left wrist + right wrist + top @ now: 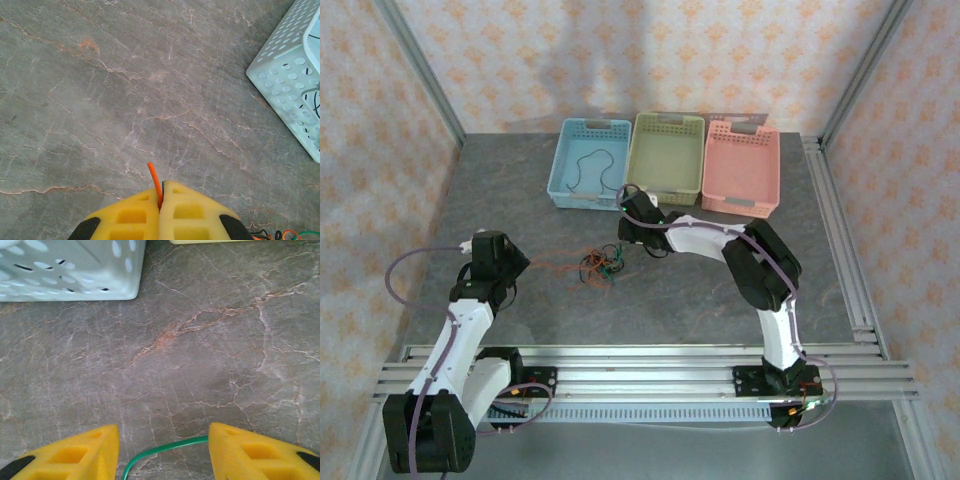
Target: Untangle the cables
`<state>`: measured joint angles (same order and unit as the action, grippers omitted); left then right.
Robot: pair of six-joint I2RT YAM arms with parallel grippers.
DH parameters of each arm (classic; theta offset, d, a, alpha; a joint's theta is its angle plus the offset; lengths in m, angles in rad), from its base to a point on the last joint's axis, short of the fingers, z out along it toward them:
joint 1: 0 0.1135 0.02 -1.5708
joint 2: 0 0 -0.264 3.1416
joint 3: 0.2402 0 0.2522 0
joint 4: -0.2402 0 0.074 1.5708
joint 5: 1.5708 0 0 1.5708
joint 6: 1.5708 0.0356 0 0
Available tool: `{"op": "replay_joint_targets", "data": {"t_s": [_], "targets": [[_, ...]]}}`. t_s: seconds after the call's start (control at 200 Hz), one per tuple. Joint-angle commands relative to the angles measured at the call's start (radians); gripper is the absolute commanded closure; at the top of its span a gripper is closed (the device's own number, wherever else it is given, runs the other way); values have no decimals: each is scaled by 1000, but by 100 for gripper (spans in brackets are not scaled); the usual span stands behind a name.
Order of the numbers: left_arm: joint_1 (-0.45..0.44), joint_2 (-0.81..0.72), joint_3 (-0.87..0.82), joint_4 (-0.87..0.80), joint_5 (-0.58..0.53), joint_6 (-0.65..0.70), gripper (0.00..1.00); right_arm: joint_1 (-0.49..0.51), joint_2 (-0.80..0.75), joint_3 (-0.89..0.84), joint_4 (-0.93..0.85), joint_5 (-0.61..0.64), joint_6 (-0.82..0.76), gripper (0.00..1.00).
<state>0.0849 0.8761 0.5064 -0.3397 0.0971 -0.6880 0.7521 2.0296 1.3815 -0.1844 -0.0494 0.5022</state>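
At the middle of the top view the knotted cables [600, 267] lie on the table [680, 300], the left claw [161, 187] pressed together on an orange cable [154, 175], the right claw [164, 435] spread either side of a green cable [170, 444].

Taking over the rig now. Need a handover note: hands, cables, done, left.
Left hand: shut on the orange cable, which runs to the knot.
Right hand: open, with the green cable lying between its fingers, not gripped yet.
Done: one black cable lies in the blue basket.
Left: the knot of orange, green and black strands sits mid-table and needs pulling apart.
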Motion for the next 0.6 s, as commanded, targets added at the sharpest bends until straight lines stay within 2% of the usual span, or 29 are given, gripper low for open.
{"op": "replay_joint_targets", "data": {"t_s": [0.0,0.24,0.596], "targets": [[-10,11,13,0,-5,1,100,-2,59,85,-174,51,47,50],[-10,15,14,0,-3,2,100,20,109,202,-294,98,39,49],[-11,17,14,0,-3,2,100,38,171,332,-392,89,38,49]]}}
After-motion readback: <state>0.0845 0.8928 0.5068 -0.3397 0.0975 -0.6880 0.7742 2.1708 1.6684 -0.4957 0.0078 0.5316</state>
